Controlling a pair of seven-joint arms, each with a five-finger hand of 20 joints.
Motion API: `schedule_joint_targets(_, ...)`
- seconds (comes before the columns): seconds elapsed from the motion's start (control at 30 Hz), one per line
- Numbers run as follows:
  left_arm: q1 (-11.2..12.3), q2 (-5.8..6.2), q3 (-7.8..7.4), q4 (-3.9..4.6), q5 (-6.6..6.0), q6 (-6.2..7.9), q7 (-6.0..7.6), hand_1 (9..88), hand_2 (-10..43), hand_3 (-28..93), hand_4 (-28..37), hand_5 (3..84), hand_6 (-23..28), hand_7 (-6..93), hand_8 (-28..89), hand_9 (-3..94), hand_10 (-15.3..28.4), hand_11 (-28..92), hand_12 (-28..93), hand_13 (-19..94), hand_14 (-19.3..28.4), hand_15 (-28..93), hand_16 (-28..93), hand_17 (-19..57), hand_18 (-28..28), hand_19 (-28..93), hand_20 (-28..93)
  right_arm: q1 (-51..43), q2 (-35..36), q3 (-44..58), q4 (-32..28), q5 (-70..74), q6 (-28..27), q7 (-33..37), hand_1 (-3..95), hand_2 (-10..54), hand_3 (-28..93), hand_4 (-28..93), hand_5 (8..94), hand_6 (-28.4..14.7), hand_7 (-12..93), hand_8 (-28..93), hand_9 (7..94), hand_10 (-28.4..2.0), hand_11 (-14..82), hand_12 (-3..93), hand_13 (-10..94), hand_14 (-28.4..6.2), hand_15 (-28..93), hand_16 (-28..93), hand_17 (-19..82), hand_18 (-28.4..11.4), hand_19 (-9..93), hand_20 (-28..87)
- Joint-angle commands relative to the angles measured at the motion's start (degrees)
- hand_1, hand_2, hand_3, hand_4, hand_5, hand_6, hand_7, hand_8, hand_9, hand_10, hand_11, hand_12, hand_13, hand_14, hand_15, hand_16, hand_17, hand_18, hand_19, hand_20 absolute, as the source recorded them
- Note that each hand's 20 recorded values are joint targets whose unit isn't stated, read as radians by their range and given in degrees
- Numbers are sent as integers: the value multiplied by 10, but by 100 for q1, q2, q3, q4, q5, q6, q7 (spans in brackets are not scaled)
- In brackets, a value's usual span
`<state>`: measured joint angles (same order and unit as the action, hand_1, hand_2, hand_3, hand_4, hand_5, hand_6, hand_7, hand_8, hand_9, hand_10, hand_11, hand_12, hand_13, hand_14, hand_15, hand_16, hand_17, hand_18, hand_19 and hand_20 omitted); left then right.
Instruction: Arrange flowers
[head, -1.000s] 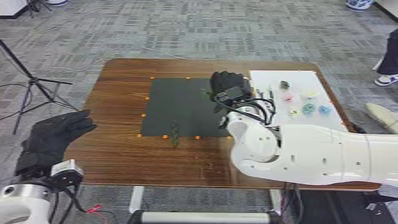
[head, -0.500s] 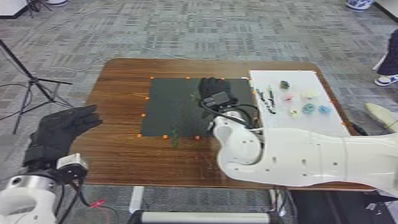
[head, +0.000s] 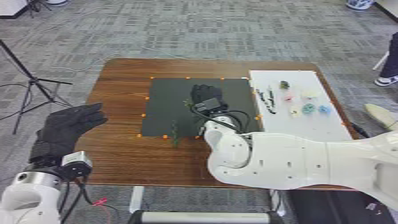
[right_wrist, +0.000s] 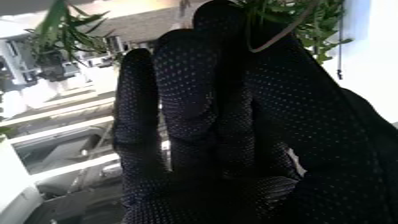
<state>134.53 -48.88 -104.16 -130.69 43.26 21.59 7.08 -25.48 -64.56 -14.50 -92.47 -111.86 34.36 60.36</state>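
Right hand is hovering over black mat, fingers curling narrow around leafy sprig. Second sprig is lying by mat's near edge. Flowers are resting on white board, tabletop's right side. Left hand is waiting at left, fingers nearly closed.

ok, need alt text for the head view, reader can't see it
The robot's right hand is over a dark mat on a brown wooden table, green foliage beside it. A green sprig crosses the mat's near edge; pastel flowers lie on a white board to the right. The left hand is nearly closed at the table's left edge.
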Motion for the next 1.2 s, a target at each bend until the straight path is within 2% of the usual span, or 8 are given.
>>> schedule_joint_targets(0.03,-16,-50,173,7,-96,122,156,223,-8,889,-238,559,129,151,-105,480,204,349,114,342,235,548,-87,-55,179,433,137,-37,-268,34,220,212,50,-165,584,-95,761,-283,734,12,487,-87,867,-63,209,385,764,-30,570,305,328,-218,932,-28)
schedule_joint_targets(0.23,-80,15,176,33,-107,115,195,225,-8,889,-237,560,130,152,-105,481,205,350,114,341,235,549,-87,-55,179,433,137,204,-316,-194,309,372,113,-159,581,-95,762,-283,733,12,488,-86,868,-63,209,384,763,-33,571,304,327,-217,932,-28)
schedule_joint_targets(0.33,-42,-17,143,26,-92,98,161,225,-8,890,-236,560,129,153,-105,482,205,349,114,341,235,549,-87,-55,179,433,137,172,-328,-141,331,499,91,-214,580,-95,763,-283,730,14,490,-84,868,-64,208,384,762,-33,571,303,325,-217,932,-30)
schedule_joint_targets(0.47,-104,-124,111,47,47,-93,-81,225,-8,890,-237,560,129,152,-105,481,204,349,114,341,235,549,-87,-55,179,433,137,-2,-319,-50,354,424,48,-194,578,-95,762,-283,725,14,491,-86,865,-67,206,382,753,-33,571,302,320,-215,931,-34)
schedule_joint_targets(0.6,-164,-145,128,64,86,-171,-147,226,-8,889,-237,560,130,152,-105,481,205,349,114,341,236,549,-87,-55,179,433,137,-120,-325,23,360,433,34,-187,577,-95,761,-283,724,13,488,-89,862,-68,200,377,748,-33,568,300,314,-215,930,-38)
schedule_joint_targets(0.8,-192,-120,124,73,62,-159,-113,226,-8,891,-236,560,129,152,-105,481,204,349,114,340,236,550,-88,-55,179,433,137,-151,-384,47,363,464,32,-221,570,-95,761,-283,722,11,473,-94,862,-70,192,370,746,-37,567,294,311,-214,930,-45)
schedule_joint_targets(1.0,-282,-125,187,90,80,-162,-149,226,-9,893,-235,560,130,153,-105,481,204,350,114,341,235,550,-88,-55,178,433,137,-271,-445,125,393,548,-80,-331,561,-95,758,-283,723,8,460,-96,861,-73,184,367,742,-43,570,288,308,-216,932,-49)
schedule_joint_targets(1.2,-321,-115,213,100,82,-162,-119,226,-9,894,-235,560,130,153,-106,481,205,350,113,341,235,550,-88,-55,178,433,137,-297,-485,117,421,546,-79,-305,559,-95,753,-283,721,4,433,-96,857,-76,172,361,736,-46,568,283,301,-219,931,-54)
